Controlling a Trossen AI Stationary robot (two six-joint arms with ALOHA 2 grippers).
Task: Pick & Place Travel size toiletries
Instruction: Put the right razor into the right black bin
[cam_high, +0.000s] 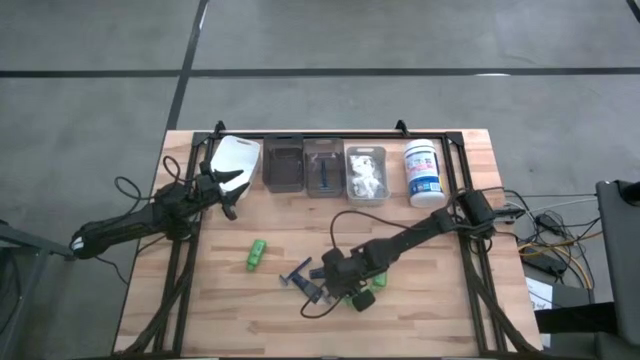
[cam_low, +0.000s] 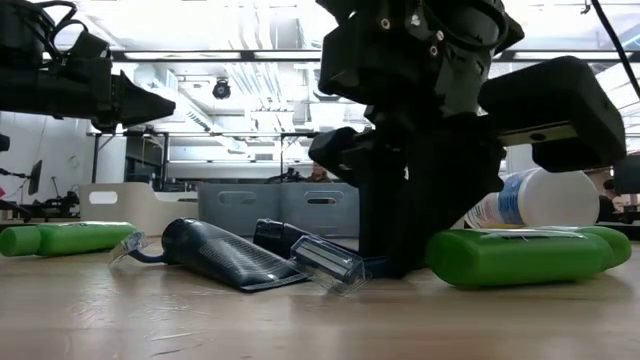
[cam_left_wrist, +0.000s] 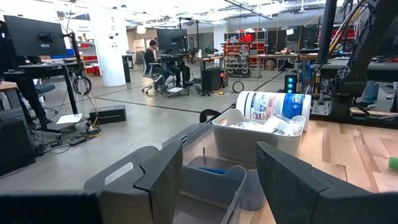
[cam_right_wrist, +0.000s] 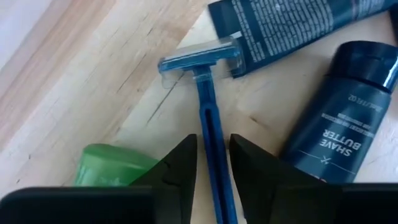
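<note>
A blue razor (cam_right_wrist: 205, 93) lies flat on the wood, its head (cam_right_wrist: 199, 56) pointing away from my right gripper (cam_right_wrist: 213, 168), which is part open around its handle. Beside it lie a dark tube (cam_right_wrist: 292, 25), a dark "shave butter" bottle (cam_right_wrist: 342, 112) and a green bottle (cam_right_wrist: 112, 165). In the high view my right gripper (cam_high: 340, 285) is at the table's near middle. Another green bottle (cam_high: 257, 254) lies to the left. My left gripper (cam_left_wrist: 217, 180) is open, level at the far left, touching nothing. My right gripper has the blue razor's handle (cam_right_wrist: 210, 140) between its two fingers, about midway along it. The fingers slant down from above and stand across the handle, one on each long side. The razor lies flat on the table.
Along the far edge stand a white bin (cam_high: 238, 158), two dark bins (cam_high: 283, 165) (cam_high: 324, 168), a clear bin of packets (cam_high: 366, 175) and a white tub with a blue label (cam_high: 423, 173). The table's left and near parts are bare wood.
</note>
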